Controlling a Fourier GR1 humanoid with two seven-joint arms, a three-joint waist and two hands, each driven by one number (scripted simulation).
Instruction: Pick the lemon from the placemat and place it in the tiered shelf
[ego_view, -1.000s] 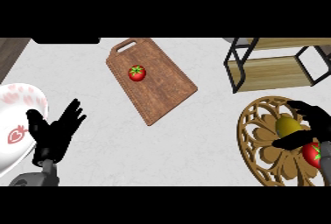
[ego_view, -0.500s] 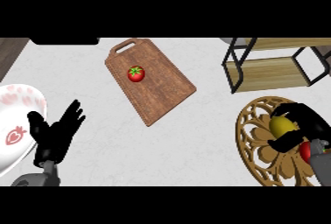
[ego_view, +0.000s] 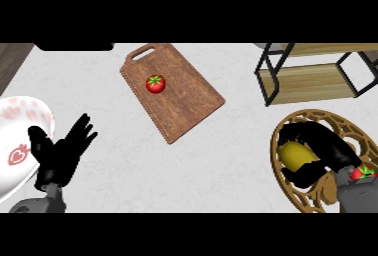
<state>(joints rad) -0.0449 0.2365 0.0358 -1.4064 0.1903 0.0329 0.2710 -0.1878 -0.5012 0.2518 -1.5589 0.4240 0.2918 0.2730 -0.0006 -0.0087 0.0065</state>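
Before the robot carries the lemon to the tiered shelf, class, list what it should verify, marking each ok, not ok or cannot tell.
1. Right hand curled round the lemon: ok.
2. Lemon lifted off the placemat: cannot tell.
3. Tiered shelf in view beyond the placemat: ok.
4. Red fruit by the right wrist out of the way: cannot tell.
5. Left hand open at the view's left, off the route: ok.
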